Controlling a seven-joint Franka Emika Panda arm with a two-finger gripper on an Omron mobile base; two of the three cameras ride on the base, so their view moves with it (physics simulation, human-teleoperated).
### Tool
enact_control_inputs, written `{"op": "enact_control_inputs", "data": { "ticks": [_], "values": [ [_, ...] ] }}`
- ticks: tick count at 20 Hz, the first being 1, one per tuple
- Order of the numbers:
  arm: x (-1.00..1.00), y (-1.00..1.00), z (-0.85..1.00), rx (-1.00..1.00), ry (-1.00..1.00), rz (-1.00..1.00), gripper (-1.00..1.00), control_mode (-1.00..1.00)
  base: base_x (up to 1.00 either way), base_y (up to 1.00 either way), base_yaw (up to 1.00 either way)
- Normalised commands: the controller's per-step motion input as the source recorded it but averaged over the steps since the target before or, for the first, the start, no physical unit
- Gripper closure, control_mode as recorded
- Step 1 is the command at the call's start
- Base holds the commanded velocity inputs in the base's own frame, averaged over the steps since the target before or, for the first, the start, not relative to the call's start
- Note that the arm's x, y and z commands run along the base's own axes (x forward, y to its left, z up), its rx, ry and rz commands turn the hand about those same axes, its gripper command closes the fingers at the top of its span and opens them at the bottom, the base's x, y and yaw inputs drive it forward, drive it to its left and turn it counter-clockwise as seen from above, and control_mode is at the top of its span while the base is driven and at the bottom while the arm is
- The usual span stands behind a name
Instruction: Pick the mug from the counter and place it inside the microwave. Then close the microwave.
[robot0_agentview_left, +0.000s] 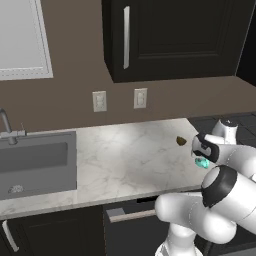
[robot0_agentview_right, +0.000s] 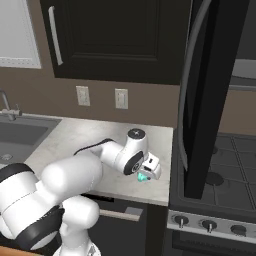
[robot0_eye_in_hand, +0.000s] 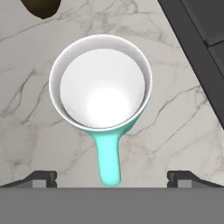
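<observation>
The mug (robot0_eye_in_hand: 103, 85) stands upright on the marble counter (robot0_eye_in_hand: 175, 131), teal outside and white inside, its handle pointing toward the hand. My gripper (robot0_eye_in_hand: 112, 177) hovers right above it, open, with one fingertip on each side of the handle and nothing held. From the base views, the hand (robot0_agentview_left: 204, 149) covers most of the mug (robot0_agentview_left: 202, 163), and only a teal sliver of the mug (robot0_agentview_right: 144, 176) peeks out near the counter's right end (robot0_agentview_right: 90, 135). The microwave's dark door (robot0_agentview_right: 202, 100) with its curved handle stands open at the right.
A small olive-brown lump (robot0_agentview_left: 181, 141) lies just behind the mug. The black stovetop (robot0_agentview_right: 222, 180) borders the counter on the right. The grey sink (robot0_agentview_left: 35, 160) sits far left. Dark wall cabinets (robot0_agentview_left: 175, 35) hang overhead.
</observation>
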Motion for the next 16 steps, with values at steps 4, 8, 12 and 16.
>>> {"op": "enact_control_inputs", "data": {
  "ticks": [4, 8, 12, 16],
  "values": [
    [0.0, 0.0, -0.21, 0.0, 0.0, 0.0, -1.0, -1.0, 0.0, 0.0, 0.0],
    [0.0, 0.0, -0.1, 0.0, 0.0, 0.0, -1.0, -1.0, 0.0, 0.0, 0.0],
    [0.0, 0.0, -0.08, 0.0, 0.0, 0.0, -1.0, -1.0, 0.0, 0.0, 0.0],
    [0.02, 0.0, -0.08, 0.0, 0.0, 0.0, -1.0, -1.0, 0.0, 0.0, 0.0]
  ]
}}
